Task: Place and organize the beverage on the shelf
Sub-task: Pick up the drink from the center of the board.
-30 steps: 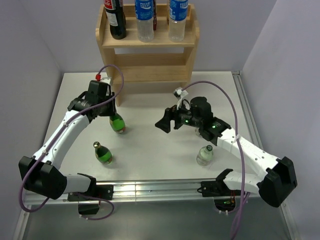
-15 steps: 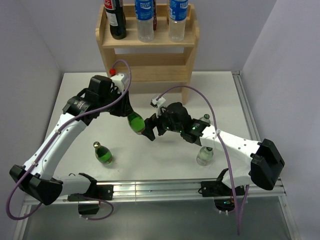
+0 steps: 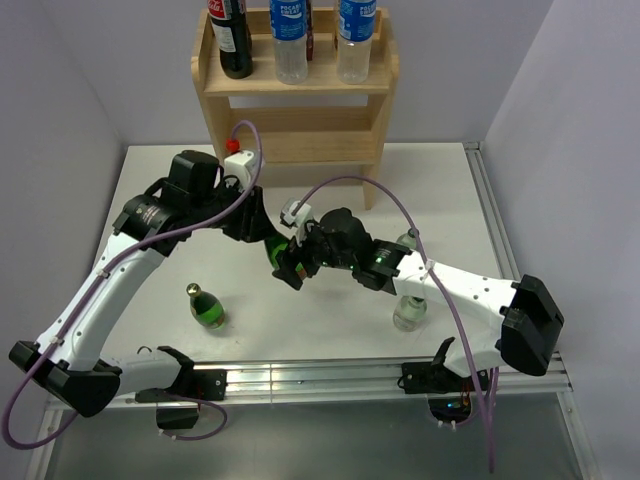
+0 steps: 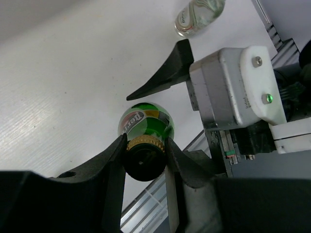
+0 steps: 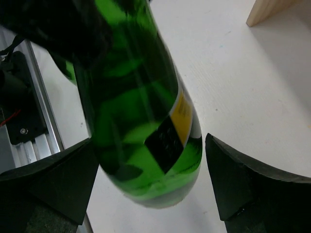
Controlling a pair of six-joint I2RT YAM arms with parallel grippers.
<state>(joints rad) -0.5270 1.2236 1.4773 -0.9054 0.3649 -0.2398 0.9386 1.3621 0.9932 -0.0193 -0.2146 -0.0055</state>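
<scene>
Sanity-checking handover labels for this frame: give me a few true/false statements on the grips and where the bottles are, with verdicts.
1. The left gripper is clamped on the neck of the green bottle. True.
2. The right gripper is shut on that bottle's body. False: its fingers stand open on either side of the body, with gaps showing.
3. A dark cola bottle stands on the top board of the shelf. True.
4. The second green bottle lies on its side on the table. False: it stands upright, beside the left arm.
5. A clear bottle stands on the table by the right arm. True.
</scene>
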